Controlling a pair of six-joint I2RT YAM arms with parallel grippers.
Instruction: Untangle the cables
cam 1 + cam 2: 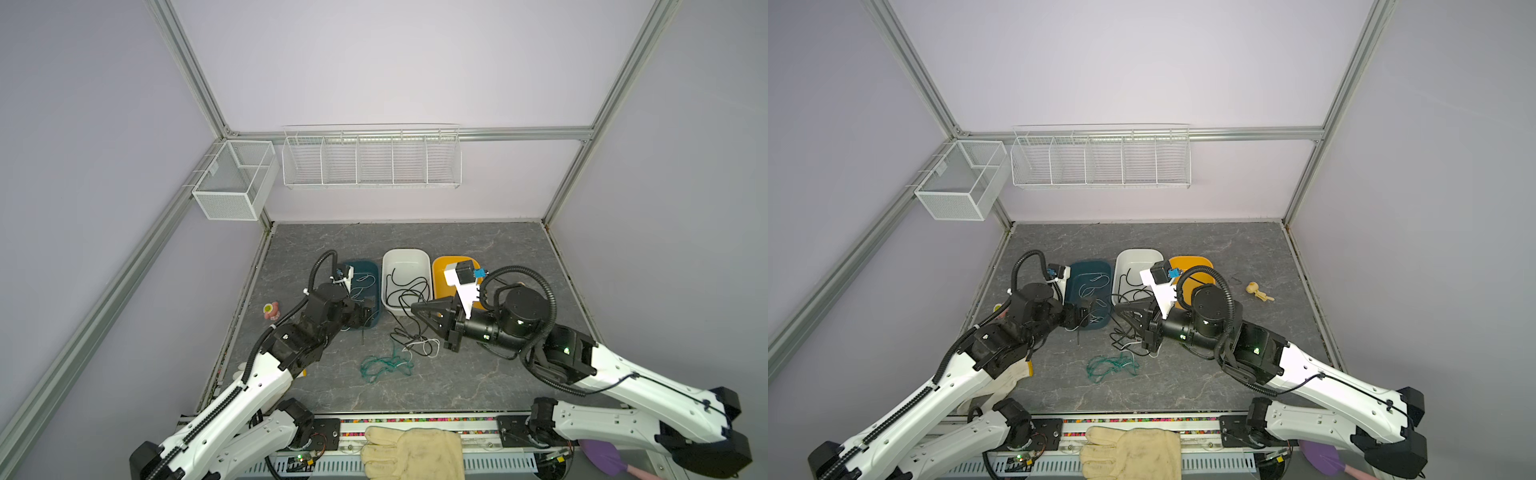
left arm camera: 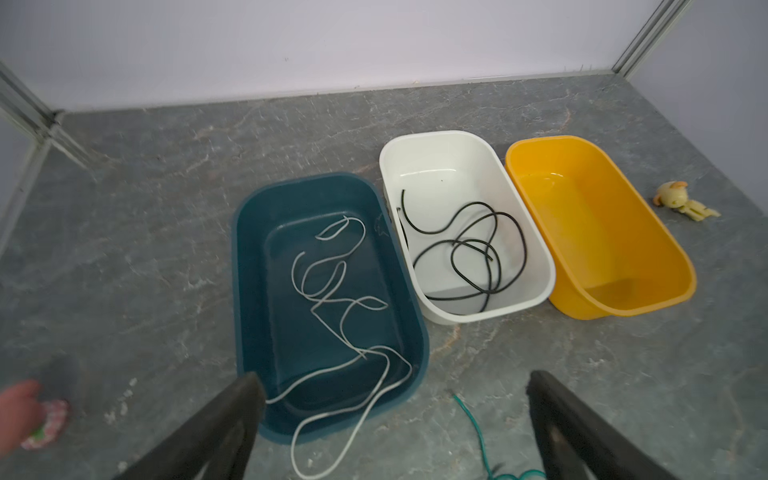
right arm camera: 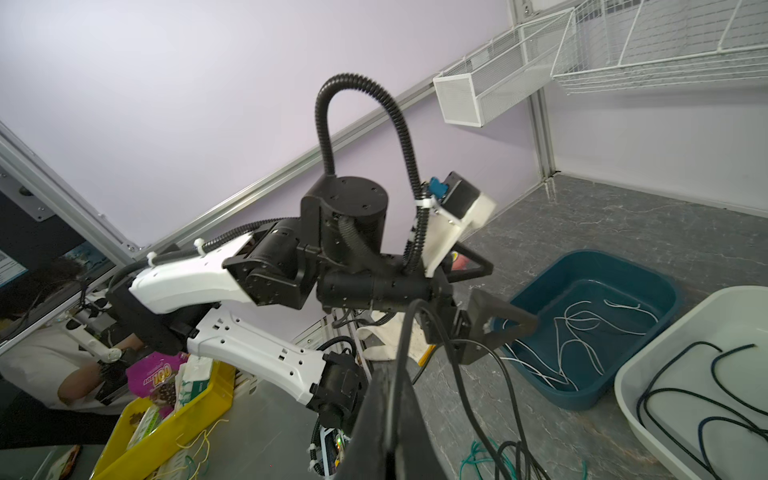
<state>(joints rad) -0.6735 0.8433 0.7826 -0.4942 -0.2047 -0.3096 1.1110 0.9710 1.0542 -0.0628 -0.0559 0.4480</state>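
Note:
A white cable point(image 2: 362, 354) lies looped in the teal bin point(image 2: 245, 249), with one loop spilling over its near rim onto the table. A black cable point(image 2: 432, 232) is coiled in the white bin point(image 2: 436, 141). In front of the bins is a tangle of black cable point(image 1: 405, 332), white cable point(image 1: 428, 347) and teal-green cable point(image 1: 386, 365). My left gripper point(image 2: 392, 378) hovers open over the teal bin's near end, gripping nothing. My right gripper point(image 1: 413, 309) is shut on a black cable point(image 3: 401, 345) that hangs down to the tangle.
An empty yellow bin point(image 2: 602, 208) stands beside the white one. There is a yellow toy point(image 1: 1258, 291) at the right and a pink toy point(image 1: 271, 309) at the left. A glove point(image 1: 415, 453) rests on the front rail. Wire baskets point(image 1: 370, 162) hang on the back wall.

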